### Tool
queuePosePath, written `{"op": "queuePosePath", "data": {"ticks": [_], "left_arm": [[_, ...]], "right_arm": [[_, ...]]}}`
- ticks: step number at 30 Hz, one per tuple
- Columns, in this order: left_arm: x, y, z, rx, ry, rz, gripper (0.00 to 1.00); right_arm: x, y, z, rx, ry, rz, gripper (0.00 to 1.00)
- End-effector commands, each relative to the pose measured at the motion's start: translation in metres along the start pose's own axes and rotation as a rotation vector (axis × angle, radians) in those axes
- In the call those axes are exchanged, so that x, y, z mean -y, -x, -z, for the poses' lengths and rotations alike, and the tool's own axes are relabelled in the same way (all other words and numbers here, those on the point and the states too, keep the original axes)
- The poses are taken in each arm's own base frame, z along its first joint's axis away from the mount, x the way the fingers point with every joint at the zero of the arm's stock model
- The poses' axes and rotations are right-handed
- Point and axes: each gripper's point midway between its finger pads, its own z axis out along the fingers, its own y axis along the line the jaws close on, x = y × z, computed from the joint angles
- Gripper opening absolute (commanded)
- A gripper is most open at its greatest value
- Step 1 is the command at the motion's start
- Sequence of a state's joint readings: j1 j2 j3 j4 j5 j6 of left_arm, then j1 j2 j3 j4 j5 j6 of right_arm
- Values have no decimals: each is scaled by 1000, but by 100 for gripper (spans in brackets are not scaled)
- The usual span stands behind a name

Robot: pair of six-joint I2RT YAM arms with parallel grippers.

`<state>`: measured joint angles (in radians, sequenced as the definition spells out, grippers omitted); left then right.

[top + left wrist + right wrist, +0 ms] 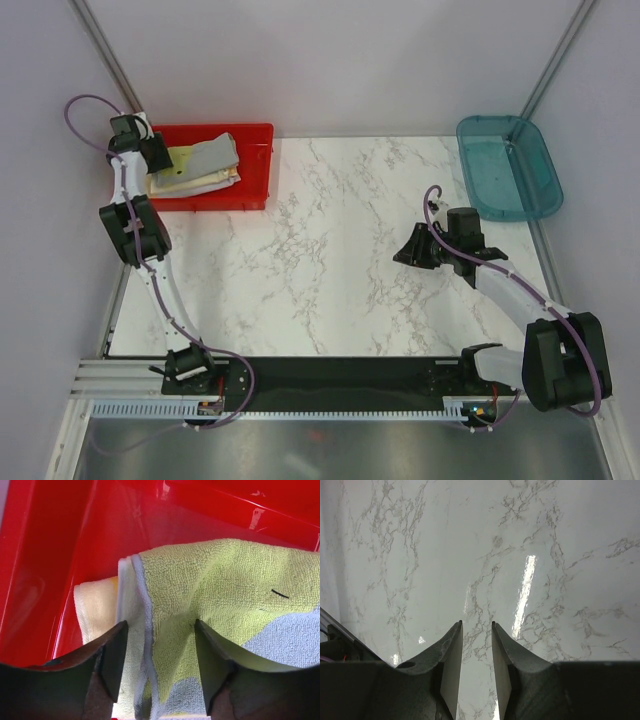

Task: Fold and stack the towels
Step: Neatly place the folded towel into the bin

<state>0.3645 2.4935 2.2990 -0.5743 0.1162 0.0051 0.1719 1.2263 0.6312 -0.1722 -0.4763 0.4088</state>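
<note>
Nearest the lens, the left gripper [160, 625] is holding its two dark fingers spread wide and pinching nothing. A lime-and-grey towel [225, 575] is lying loose in the gap between them; in the left wrist view its white-bound edge is running from 12 down to 6 o'clock and its body is stretching away toward 3 o'clock. Seen from above, the white marble table [330, 250] is filling the middle of the view. A red bin [255, 165] is sitting at its 10 o'clock corner and a teal bin [540, 170] is resting at 2 o'clock, well apart from it. Inside the red bin the towels [200, 165] are lying in a low stack showing grey on top. Its long axis is running roughly from 9 to 3 o'clock along the bin's length, tipped slightly toward 2. The left gripper is hovering over the stack's 9 o'clock end. Beneath the lime-and-grey towel a cream-yellow towel [95, 605] is peeking out toward 9 o'clock in the wrist view, touching the bin's red floor. Over at 3 o'clock on the table, the right gripper [476, 623] is hanging above bare marble, keeping its fingers only narrowly parted with nothing between them and pointing toward 9 o'clock in the overhead view.
</note>
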Motion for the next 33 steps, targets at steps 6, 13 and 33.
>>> {"op": "queuePosePath", "data": {"ticks": [6, 13, 33], "left_arm": [[58, 74, 75, 187, -79, -29, 79], [127, 61, 97, 171, -123, -120, 79], [206, -11, 36, 101, 31, -565, 73]], "right_arm": [[-8, 24, 3, 64, 16, 48, 38], [-11, 25, 6, 72, 26, 54, 38], [-17, 29, 9, 88, 44, 64, 38]]}}
